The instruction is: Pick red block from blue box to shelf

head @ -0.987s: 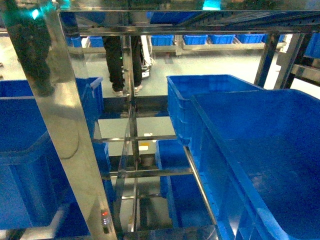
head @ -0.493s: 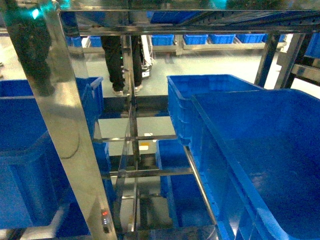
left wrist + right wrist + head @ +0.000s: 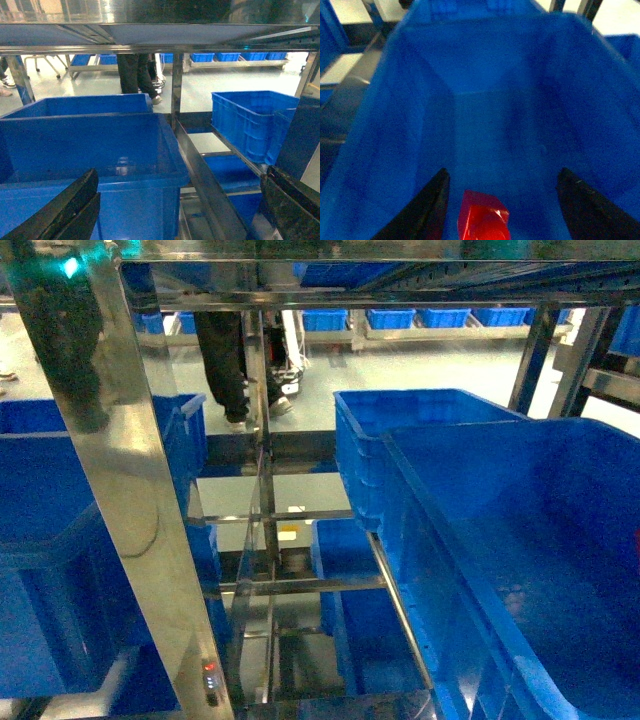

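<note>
The red block (image 3: pixel 482 217) is a small glossy red brick. It lies on the floor of the blue box (image 3: pixel 420 100), whose smooth walls slope down around it. My right gripper (image 3: pixel 504 172) hangs open inside the box. The block sits between its dark fingers (image 3: pixel 432 205), nearer the left one and touching neither. My left gripper (image 3: pixel 181 172) is open and empty, held level in front of the shelf (image 3: pixel 175 80), a shiny steel rack with flat posts (image 3: pixel 120 500) and rails. Neither gripper shows in the head view.
Dark blue crates (image 3: pixel 90 145) (image 3: pixel 250 120) stand on the shelf's tiers left and right of a steel rail (image 3: pixel 200 165). A large blue bin (image 3: pixel 520 540) fills the head view's right side, with a ribbed crate (image 3: pixel 400 430) behind it. A person's legs (image 3: pixel 225 350) stand beyond the shelf.
The person's legs behind the shelf have shifted a step. The shelf and the crates look the same.
</note>
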Robot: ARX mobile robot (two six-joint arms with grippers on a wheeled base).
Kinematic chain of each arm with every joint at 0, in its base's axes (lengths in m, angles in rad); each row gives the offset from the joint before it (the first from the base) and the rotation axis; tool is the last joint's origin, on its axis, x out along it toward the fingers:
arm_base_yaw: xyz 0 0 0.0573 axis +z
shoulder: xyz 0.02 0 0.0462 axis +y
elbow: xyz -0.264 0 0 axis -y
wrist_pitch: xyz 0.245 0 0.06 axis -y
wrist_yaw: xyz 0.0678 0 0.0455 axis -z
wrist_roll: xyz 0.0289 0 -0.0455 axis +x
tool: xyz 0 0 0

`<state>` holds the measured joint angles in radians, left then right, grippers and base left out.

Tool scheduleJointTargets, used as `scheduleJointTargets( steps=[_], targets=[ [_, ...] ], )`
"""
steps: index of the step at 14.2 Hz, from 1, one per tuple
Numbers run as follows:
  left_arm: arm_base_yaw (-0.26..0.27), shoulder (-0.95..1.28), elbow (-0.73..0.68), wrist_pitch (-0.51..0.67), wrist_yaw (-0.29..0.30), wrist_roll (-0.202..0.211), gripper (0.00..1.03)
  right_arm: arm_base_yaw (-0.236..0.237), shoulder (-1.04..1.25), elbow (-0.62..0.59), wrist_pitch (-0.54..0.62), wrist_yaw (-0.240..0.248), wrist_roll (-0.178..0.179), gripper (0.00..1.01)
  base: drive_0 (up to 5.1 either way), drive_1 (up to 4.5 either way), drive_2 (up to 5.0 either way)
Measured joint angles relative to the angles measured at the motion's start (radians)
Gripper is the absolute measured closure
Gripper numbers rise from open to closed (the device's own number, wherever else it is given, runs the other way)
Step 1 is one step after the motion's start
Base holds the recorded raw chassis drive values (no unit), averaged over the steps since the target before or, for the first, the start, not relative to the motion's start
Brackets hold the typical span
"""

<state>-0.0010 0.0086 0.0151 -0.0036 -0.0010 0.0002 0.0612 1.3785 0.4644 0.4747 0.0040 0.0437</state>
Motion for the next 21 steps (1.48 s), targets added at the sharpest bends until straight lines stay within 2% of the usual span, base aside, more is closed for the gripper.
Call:
scheduleJointTargets(
  steps=[2,4,5,6,8,9,10,12,13,21],
  targets=[
    [0.000,0.000,0.000,0.000,0.000,0.000,0.05,0.026,0.017,-0.031,-0.008,0.061,0.012,0.23,0.0,0.00,0.0],
    [0.000,0.000,0.000,0.000,0.001,0.000,0.05,0.047,-0.194,-0.108,-0.039,0.090,0.010,0.01,0.0,0.00,0.0],
    [0.000,0.000,0.000,0.000,0.000,0.000,0.05,0.049,-0.290,-0.216,0.161,0.096,-0.008,0.09,0.0,0.00,0.0],
    [0.000,0.000,0.000,0.001,0.000,0.000,0.05,0.050,-0.419,-0.335,0.276,0.101,-0.019,0.22,0.0,0.00,0.0],
    [0.000,0.000,0.000,0.001,0.000,0.000,0.05,0.026,-0.529,-0.426,0.340,0.089,-0.032,0.46,0.0,0.00,0.0],
    [0.000,0.000,0.000,0.000,0.000,0.000,0.05,-0.030,-0.571,-0.439,0.286,0.017,-0.038,0.59,0.0,0.00,0.0],
    [0.001,0.000,0.000,0.000,-0.003,0.000,0.05,-0.063,-0.624,-0.451,0.232,0.004,-0.038,0.71,0.0,0.00,0.0],
    [0.001,0.000,0.000,0.000,0.000,0.000,0.05,-0.063,-0.727,-0.452,0.166,-0.003,-0.038,0.95,0.0,0.00,0.0],
    [0.001,0.000,0.000,0.000,0.000,0.000,0.05,-0.061,-0.772,-0.452,0.117,-0.002,-0.041,0.99,0.0,0.00,0.0],
    [0.001,0.000,0.000,0.000,0.000,0.000,0.05,-0.061,-1.058,-0.452,-0.156,-0.003,-0.041,1.00,0.0,0.00,0.0]
  ],
)
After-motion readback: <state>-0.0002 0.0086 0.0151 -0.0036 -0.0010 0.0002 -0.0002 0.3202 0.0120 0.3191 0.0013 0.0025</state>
